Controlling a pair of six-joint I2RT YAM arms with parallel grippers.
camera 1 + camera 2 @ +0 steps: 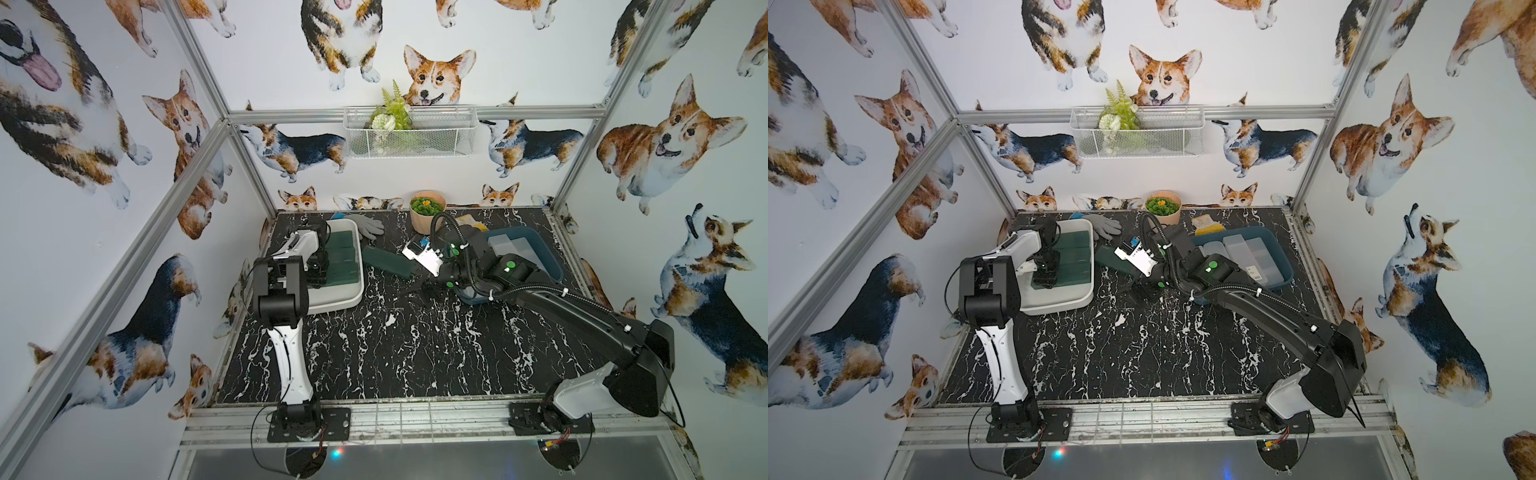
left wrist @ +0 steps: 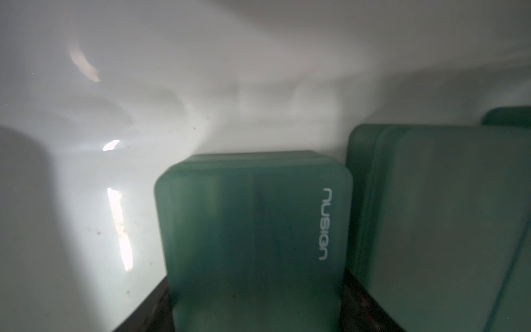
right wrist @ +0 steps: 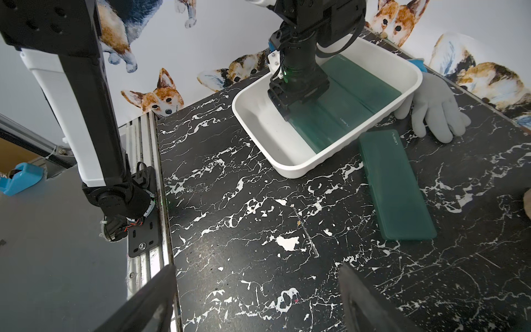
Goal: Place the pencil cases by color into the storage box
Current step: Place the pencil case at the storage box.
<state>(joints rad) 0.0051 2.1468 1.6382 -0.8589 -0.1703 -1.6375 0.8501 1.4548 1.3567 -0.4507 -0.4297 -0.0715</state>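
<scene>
A black marbled bench (image 1: 395, 353) is seen from above in both top views, with two robot arms reaching over it. The left gripper (image 1: 318, 272) is lowered inside the white storage box (image 1: 336, 305) and is closed on one end of a dark green pencil case (image 2: 253, 244). In the left wrist view this case is seen lying between the gripper's dark fingers (image 2: 152, 304), with white lettering printed along one edge. More green pencil cases (image 2: 431, 215) are laid flat just beside the held one, on the side of the left gripper that faces the middle of the bench. The white inner wall of the box is seen just past the held case's end. The right gripper (image 3: 258, 301) is held above bare bench with its jaws wide apart and nothing between them. A loose green pencil case (image 3: 396, 186) is laid flat on the bench near the right gripper, between it and the white storage box, and is touched by neither gripper. A grey glove (image 3: 434, 112) is laid farther beyond that case, beside the far corner of the white box. On the opposite side of the right gripper, partly covered by its arm, the teal storage box (image 1: 548, 257) is placed. Frosted clear pencil cases (image 1: 511, 245) are laid side by side within it.
</scene>
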